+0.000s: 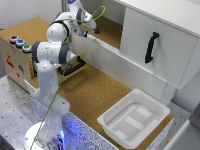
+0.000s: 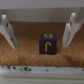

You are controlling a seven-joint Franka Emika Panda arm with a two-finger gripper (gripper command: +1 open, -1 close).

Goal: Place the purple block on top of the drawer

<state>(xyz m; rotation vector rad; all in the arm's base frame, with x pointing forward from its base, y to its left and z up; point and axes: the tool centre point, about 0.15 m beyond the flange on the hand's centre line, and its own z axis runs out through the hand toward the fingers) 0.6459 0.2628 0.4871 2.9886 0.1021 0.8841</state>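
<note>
Gripper (image 2: 36,30) hangs wide above the purple block (image 2: 48,44), nothing grasped; pickup and carry to the drawer (image 1: 17,52), at nine o'clock, remain

Purple block (image 2: 47,44), yellow marking on it.
Light-wood drawer (image 1: 17,59) shows red, blue, green buttons; speckled brown counter (image 1: 92,92).

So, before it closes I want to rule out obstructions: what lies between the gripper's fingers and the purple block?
In the wrist view, only bare cork surface separates the purple block from the open gripper's fingers.
</note>
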